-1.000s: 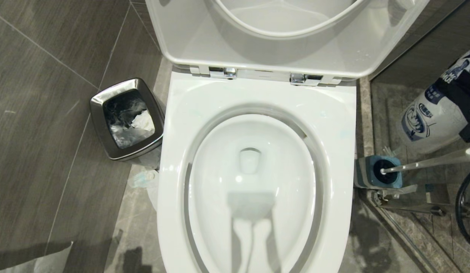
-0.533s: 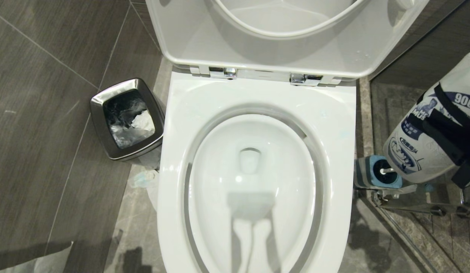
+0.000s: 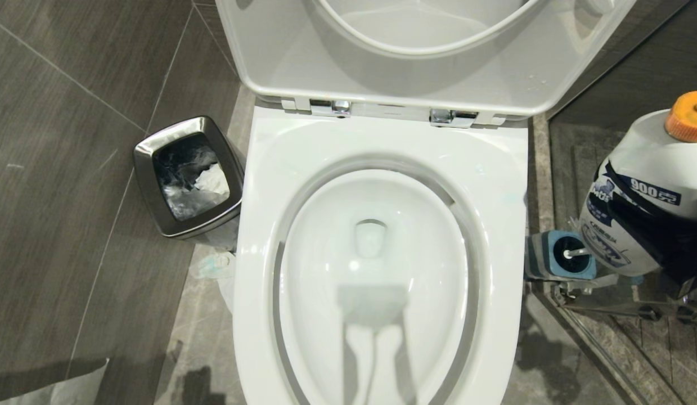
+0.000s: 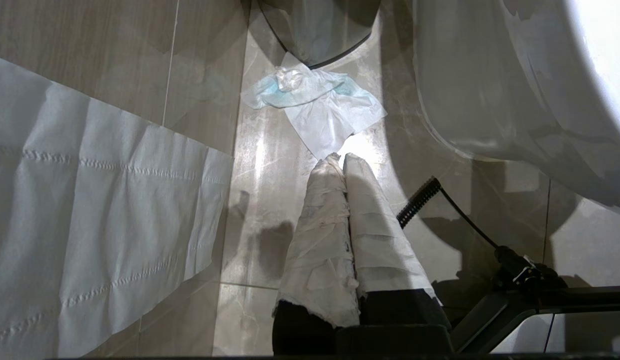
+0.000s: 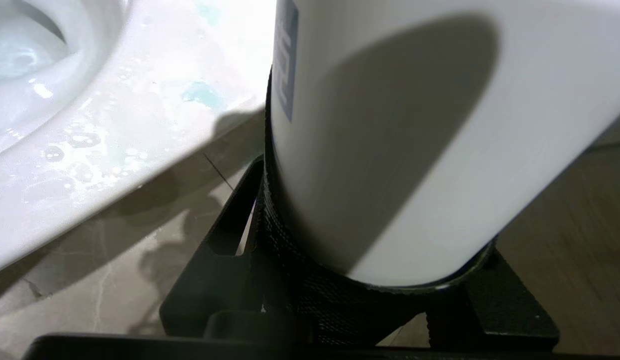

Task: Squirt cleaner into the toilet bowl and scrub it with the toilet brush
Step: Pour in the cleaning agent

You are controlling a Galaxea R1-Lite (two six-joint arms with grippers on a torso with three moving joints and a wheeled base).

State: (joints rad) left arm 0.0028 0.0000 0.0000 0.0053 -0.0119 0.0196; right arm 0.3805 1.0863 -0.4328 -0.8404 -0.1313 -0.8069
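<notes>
the right tool (image 3: 683, 247) grips a white cleaner bottle (image 3: 646, 185) with an orange cap (image 3: 687, 116), held beside the right rim of the toilet bowl (image 3: 382, 225). just below it the toilet brush (image 3: 574, 252) stands in its blue holder (image 3: 556, 256). the left tool (image 4: 342, 162), paper-wrapped, is closed above the floor (image 4: 259, 200)

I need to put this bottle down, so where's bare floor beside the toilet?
Bare tile lies in front of the bin, nearer than the tissue. Between bin and toilet bowl tissue litters the strip. Right of the bowl it is crowded: brush holder, and the bottle held in the right gripper.
</notes>
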